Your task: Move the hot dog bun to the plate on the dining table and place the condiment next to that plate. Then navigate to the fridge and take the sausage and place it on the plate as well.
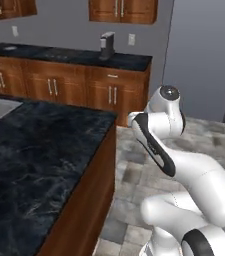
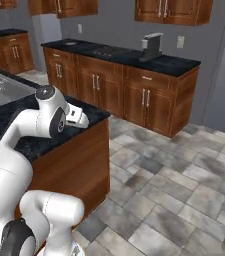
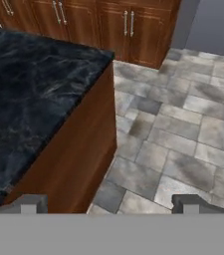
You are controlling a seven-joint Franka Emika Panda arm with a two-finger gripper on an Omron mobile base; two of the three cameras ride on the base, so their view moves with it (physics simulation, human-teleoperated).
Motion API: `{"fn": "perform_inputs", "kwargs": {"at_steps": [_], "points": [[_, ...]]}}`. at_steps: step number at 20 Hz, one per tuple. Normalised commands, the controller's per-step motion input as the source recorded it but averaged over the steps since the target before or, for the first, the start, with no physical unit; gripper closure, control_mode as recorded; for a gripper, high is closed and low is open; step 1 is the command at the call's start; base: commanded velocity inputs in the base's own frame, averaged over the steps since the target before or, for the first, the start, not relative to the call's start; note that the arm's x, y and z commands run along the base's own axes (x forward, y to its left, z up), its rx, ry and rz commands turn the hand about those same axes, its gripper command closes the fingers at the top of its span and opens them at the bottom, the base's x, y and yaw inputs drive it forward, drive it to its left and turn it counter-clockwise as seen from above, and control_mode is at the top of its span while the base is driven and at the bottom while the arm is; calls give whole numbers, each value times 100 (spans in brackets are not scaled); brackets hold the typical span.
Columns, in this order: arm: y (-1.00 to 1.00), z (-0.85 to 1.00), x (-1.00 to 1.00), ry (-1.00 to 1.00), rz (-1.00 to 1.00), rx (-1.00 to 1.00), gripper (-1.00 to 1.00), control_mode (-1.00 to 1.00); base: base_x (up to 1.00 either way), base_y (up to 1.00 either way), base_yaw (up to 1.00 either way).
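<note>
The dining table's black marbled top [image 1: 39,150] fills the left of the left base view, and its reddish wood side drops to the floor. The same corner of the dining table [image 3: 29,89] lies below the hand, and its steel sink [image 2: 4,90] is inset at the far left. My gripper [image 3: 109,204] hangs open over the table's corner edge and the floor. Its fingertips [image 3: 31,203] are wide apart with nothing between them. The hot dog bun, plate, condiment and sausage are out of view. A tall grey surface [image 1: 199,55] stands at the right; whether it is the fridge I cannot tell.
A back counter [image 2: 119,55] with wood cabinets and a black top runs along the wall and carries a grey appliance [image 1: 107,46]. Wall cabinets hang above. Grey stone floor tiles [image 2: 174,190] spread open to the right of the island.
</note>
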Motion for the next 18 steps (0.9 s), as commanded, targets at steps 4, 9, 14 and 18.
{"fn": "perform_inputs", "kwargs": {"at_steps": [4,9,14,18], "points": [[0,0,0,0,0,0,-100,100,4,-63,-90],[0,0,0,0,0,0,-100,100,18,-39,-89],[0,0,0,0,0,0,-100,100,85,30,-73],[0,0,0,0,0,0,-100,100,100,76,-63]]}}
